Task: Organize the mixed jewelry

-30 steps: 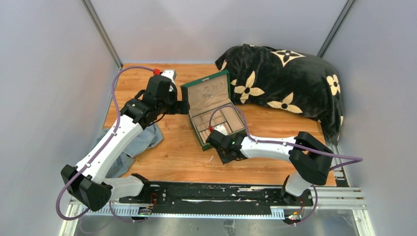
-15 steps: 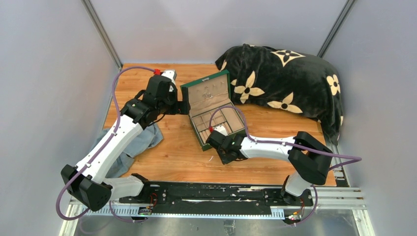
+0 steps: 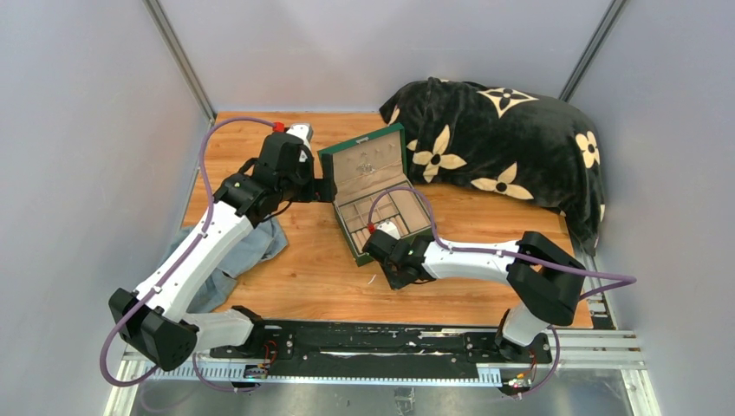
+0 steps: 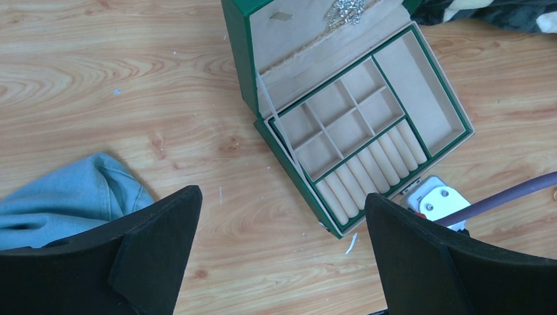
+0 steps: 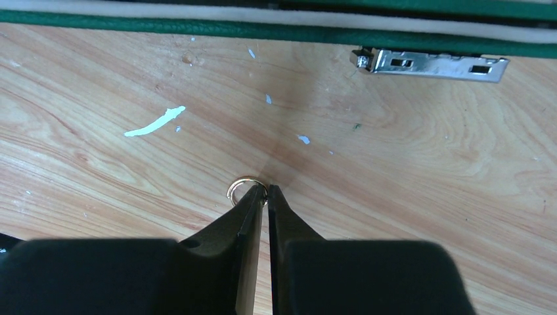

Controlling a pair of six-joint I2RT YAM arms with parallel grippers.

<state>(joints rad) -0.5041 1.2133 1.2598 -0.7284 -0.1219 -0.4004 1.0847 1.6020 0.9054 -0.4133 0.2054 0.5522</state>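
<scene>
Jaws wide apart, the left gripper (image 4: 282, 197) hovers empty above the open green jewellery box with beige compartments (image 4: 240, 59). A glinting silvery cluster (image 4: 345, 12) sits in the box's lid. The right gripper (image 5: 264, 190) has its jaws almost together at the rim of the small gold-coloured ring (image 5: 244, 185), which lies flat on the table. I cannot tell whether they pinch it. So slight a hold could flick the ring away. The pale wooden tabletop (image 3: 321, 269) is flecked white, and grey walls (image 3: 87, 130) enclose it.

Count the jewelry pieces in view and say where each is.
2. A gold ring lies on the table before the green box, at the tips of the right gripper; a silvery cluster sits inside the box's raised lid. Others may be hidden.
</scene>
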